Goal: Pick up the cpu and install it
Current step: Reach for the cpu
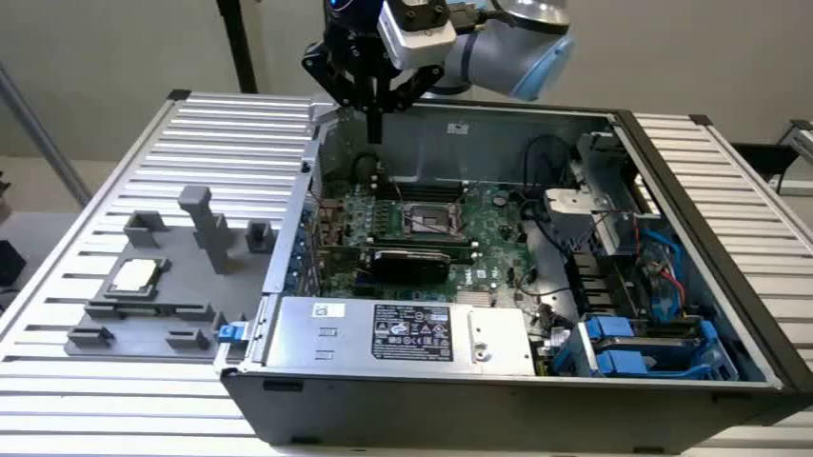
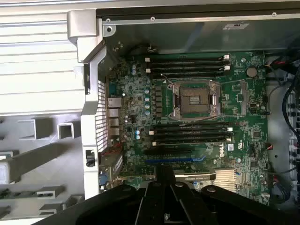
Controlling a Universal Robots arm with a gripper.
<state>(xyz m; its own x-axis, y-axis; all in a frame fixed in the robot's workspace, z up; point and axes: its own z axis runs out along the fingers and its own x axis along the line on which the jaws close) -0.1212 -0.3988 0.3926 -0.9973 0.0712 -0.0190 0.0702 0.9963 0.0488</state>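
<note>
The cpu (image 1: pixel 135 276), a small silvery square chip with a pale rim, lies flat on the grey fixture plate (image 1: pixel 152 314) at the exterior view's left, outside the computer case (image 1: pixel 508 400). My gripper (image 1: pixel 375 129) hangs high over the case's rear corner nearest the fixture, fingers pointing down and shut with nothing between them. It is far from the cpu. The dark square socket (image 1: pixel 432 221) with its metal frame sits bare in the middle of the green motherboard. In the wrist view the shut gripper (image 2: pixel 165 176) looks down on the socket (image 2: pixel 196 99).
Grey fixture blocks (image 1: pixel 204 228) stand upright near the cpu. The case holds a power supply (image 1: pixel 394 333) at the front, blue drive bays (image 1: pixel 635 347) and cables at the exterior view's right. Memory slots (image 2: pixel 187 63) flank the socket. The ribbed metal table (image 1: pixel 102 190) surrounds everything.
</note>
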